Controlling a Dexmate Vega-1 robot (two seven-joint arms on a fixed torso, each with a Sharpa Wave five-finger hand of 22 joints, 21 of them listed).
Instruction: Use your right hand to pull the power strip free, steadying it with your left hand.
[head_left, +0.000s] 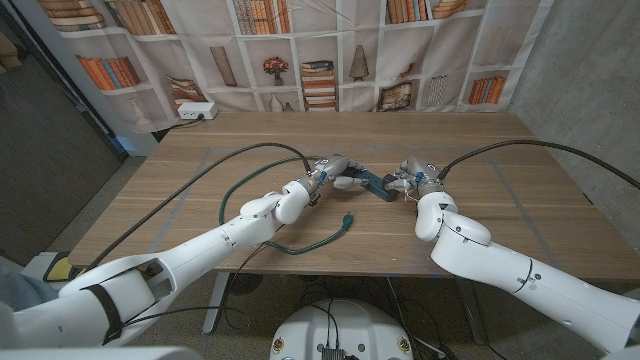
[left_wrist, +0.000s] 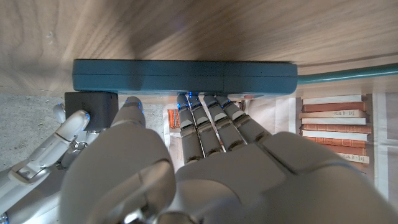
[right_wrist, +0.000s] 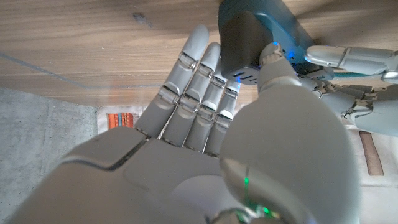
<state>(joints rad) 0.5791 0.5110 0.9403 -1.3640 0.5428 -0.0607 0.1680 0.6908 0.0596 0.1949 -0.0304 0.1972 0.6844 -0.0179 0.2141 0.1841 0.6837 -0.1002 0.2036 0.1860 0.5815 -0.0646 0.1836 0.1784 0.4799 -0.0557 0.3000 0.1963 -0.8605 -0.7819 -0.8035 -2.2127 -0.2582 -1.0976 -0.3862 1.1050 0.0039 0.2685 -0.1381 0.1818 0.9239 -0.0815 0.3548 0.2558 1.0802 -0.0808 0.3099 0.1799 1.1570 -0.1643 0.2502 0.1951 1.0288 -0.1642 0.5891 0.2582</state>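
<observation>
A teal power strip (head_left: 376, 184) lies mid-table between my two hands. My left hand (head_left: 333, 171) holds it from the left, and in the left wrist view its fingertips (left_wrist: 205, 106) press along the long side of the strip (left_wrist: 186, 76). A black plug block (left_wrist: 90, 102) sits against one end of the strip. My right hand (head_left: 416, 181) grips that block (right_wrist: 245, 46) between thumb and fingers, right beside the teal strip (right_wrist: 277, 22). The strip's teal cable (left_wrist: 348, 71) leaves its other end.
A green cable (head_left: 236, 190) loops over the table's left half and ends in a loose plug (head_left: 346, 219) near the front. Black arm cables (head_left: 250, 152) cross the table. A white box (head_left: 197, 111) sits at the back left, and a bookshelf-print curtain (head_left: 330, 50) hangs behind.
</observation>
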